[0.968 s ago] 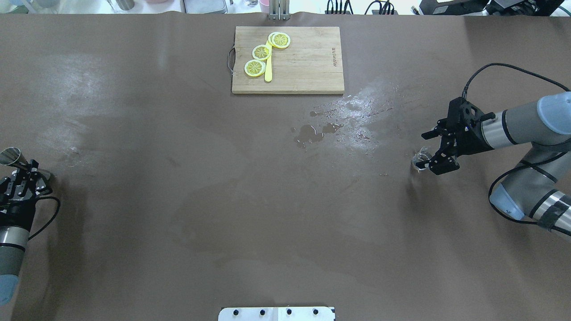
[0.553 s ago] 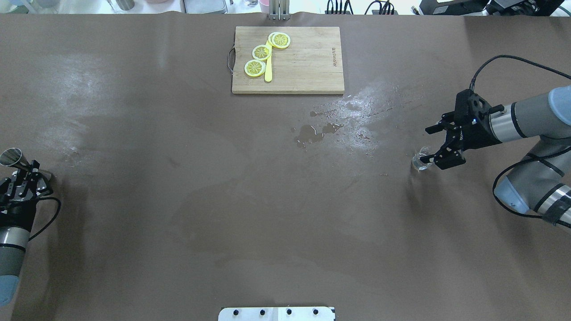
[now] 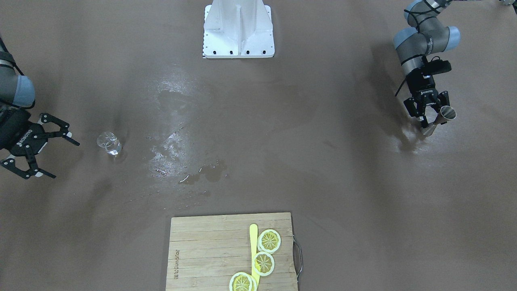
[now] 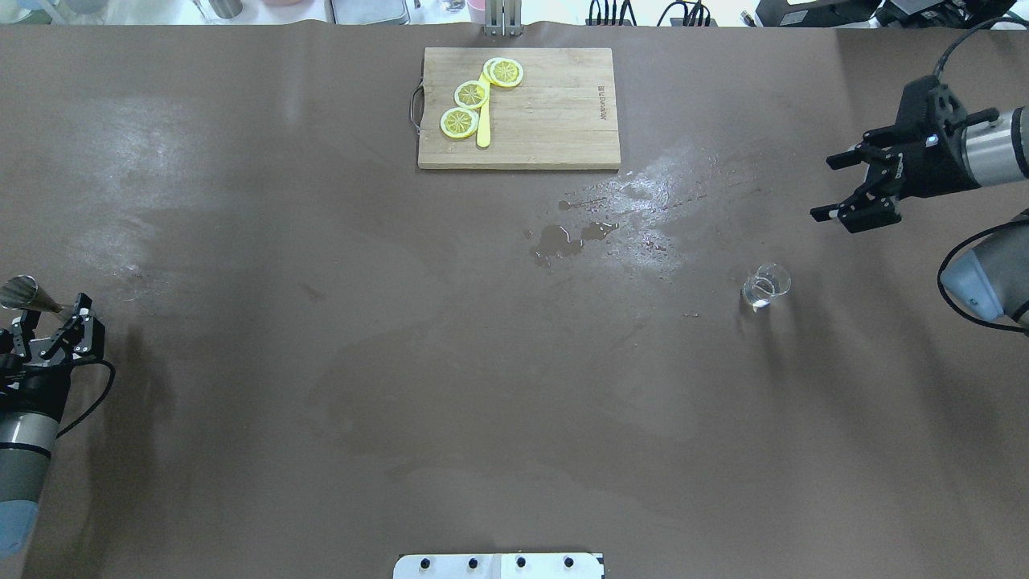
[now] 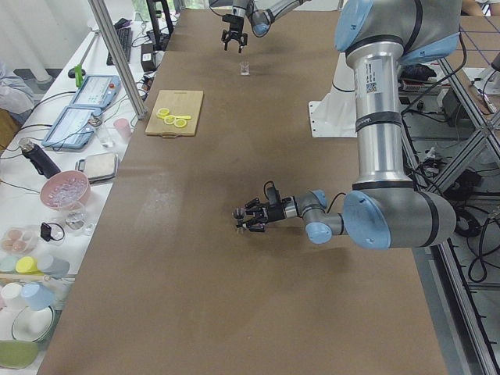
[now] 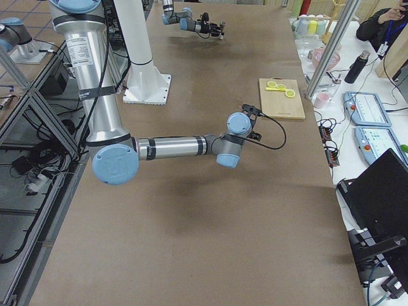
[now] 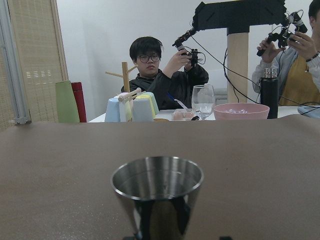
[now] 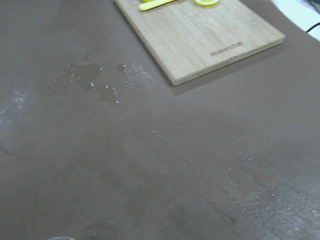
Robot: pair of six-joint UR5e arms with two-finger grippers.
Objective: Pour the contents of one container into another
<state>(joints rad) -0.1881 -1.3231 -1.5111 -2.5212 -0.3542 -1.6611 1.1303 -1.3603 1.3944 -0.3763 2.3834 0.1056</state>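
A small clear glass [image 4: 764, 287] [image 3: 108, 143] stands upright on the brown table at the right, alone. My right gripper [image 4: 826, 189] [image 3: 66, 160] hangs open and empty, well behind and to the right of the glass. At the far left edge my left gripper [image 4: 48, 338] [image 3: 430, 111] is opening around a metal jigger [image 4: 20, 292] [image 3: 442, 116]. The left wrist view shows the jigger [image 7: 157, 185] upright with its mouth open toward the camera. The right wrist view shows tabletop and part of the cutting board, and the glass is out of it.
A wooden cutting board [image 4: 547, 121] [image 3: 210, 250] with lemon slices [image 4: 472, 94] and a yellow knife lies at the table's far middle. A wet puddle [image 4: 567, 240] and shiny streaks sit between the board and the glass. The robot's white base plate [image 3: 238, 28] is at the near edge.
My right gripper has drawn back from the glass, moving away and to the right, and the glass stays standing. The left gripper with the jigger shifted slightly toward the robot.
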